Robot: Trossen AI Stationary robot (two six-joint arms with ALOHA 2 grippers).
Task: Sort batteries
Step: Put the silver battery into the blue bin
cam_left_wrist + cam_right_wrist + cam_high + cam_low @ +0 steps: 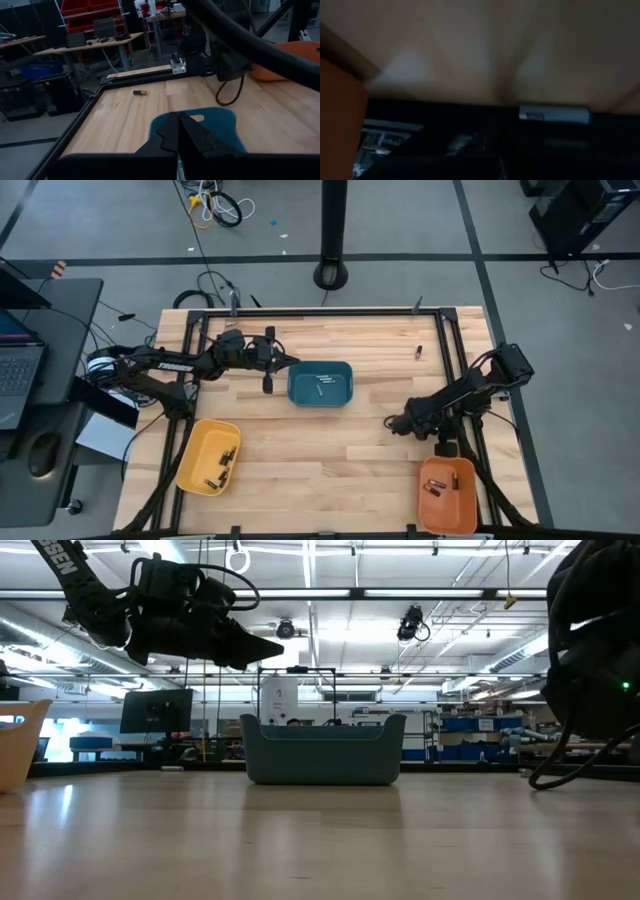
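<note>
Two pincers are in view, and we find both fully closed with nothing held. The left pincer (268,385) hangs above the wooden surface (330,470) just beside the left wall of the teal tray (320,384); in the left wrist view its fingers (176,132) meet tip to tip with that tray beyond them. The right pincer (392,423) sits low over the surface to the right of centre, near the orange tray (447,495); we see no object between its fingers.

On the left arm we read white lettering (66,557), cut off at the frame edge in the low view, and can make out the full word, "TROSSEN", in the high view.

The batteries (223,464) lie in several places. Some rest in the yellow tray (208,456) at the front left, some in the orange tray at the front right, and at least one in the teal tray, its long axis tilted diagonally. One loose battery (419,352) lies on the bare surface near the far right corner, its long axis running roughly front to back.
</note>
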